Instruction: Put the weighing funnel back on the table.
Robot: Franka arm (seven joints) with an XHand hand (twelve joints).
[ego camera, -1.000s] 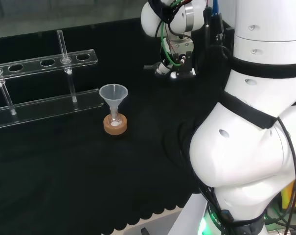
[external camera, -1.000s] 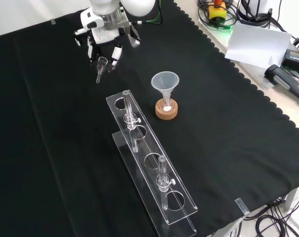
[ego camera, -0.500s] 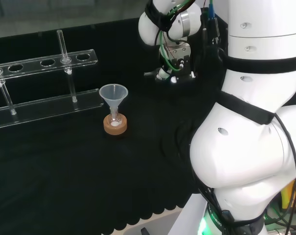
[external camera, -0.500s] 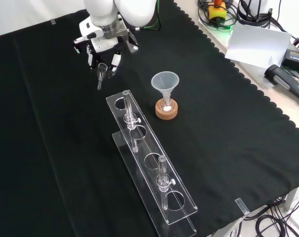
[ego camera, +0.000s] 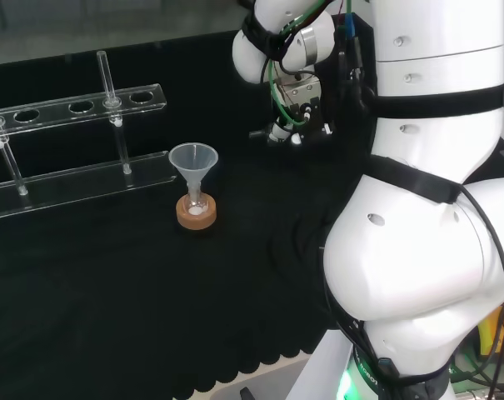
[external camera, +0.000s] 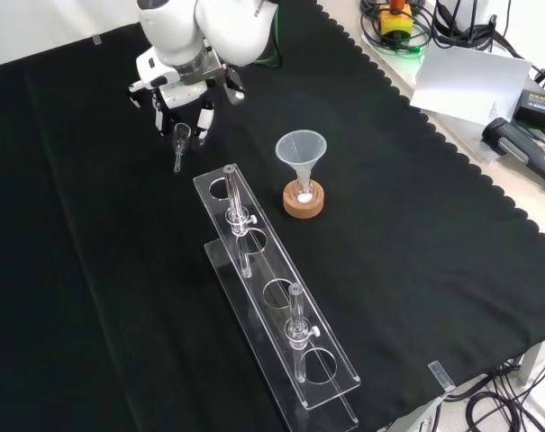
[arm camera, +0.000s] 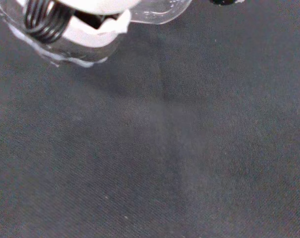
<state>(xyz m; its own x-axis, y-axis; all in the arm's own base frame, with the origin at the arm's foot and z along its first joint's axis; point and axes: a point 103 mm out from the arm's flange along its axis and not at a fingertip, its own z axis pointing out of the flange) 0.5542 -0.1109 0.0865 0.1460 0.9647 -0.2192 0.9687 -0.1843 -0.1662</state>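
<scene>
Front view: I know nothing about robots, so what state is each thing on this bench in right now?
hand: fingers curled round the weighing funnel, above the cloth.
weighing funnel: held, stem pointing down, not yet lying on the cloth.
funnel: upright, mouth up, stem in the small flask.
small flask: upright on its cork ring, a little white stuff inside.
rack: standing, two glass tubes upright in it.

Clear weighing funnel (external camera: pixel 179 139) in robot hand (external camera: pixel 182 92)
</scene>
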